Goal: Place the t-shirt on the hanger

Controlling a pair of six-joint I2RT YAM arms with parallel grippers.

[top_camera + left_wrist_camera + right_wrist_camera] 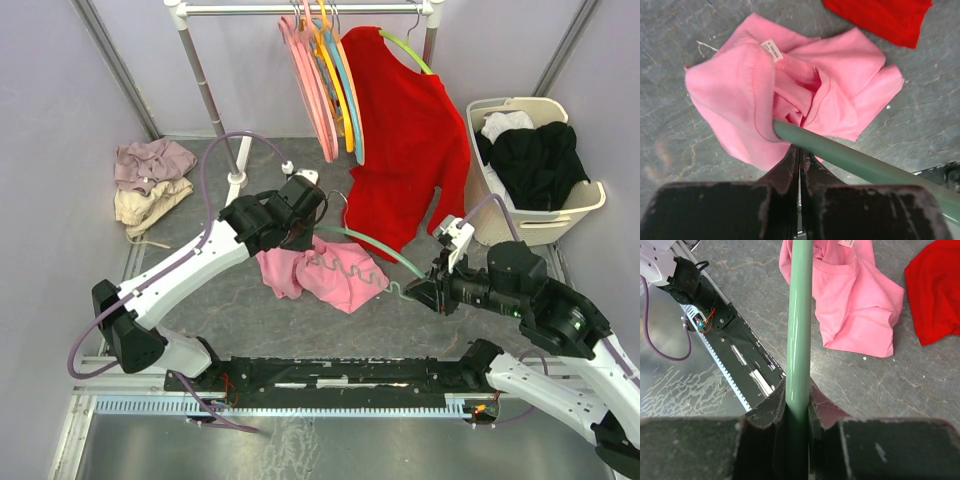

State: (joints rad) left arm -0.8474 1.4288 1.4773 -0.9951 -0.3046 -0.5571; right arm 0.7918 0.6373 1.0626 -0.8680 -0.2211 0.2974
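Logged left pincer (799,150) pinched flat on the t-shirt (740,90), bunched on table (230,300) between the arms; right pincer (799,390) clamped round the hanger (800,315), its tip tucked into the pink folds.

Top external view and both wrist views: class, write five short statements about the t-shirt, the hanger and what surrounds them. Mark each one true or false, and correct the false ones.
1. The right gripper is clamped on the hanger. True.
2. The t-shirt hangs from the rail. False: it is bunched on the table.
3. The left gripper is wide open. False: it is shut, pinching the t-shirt.
4. A red shirt hangs from the rail. True.
5. The basket is empty. False: it holds black clothes and a white cloth.
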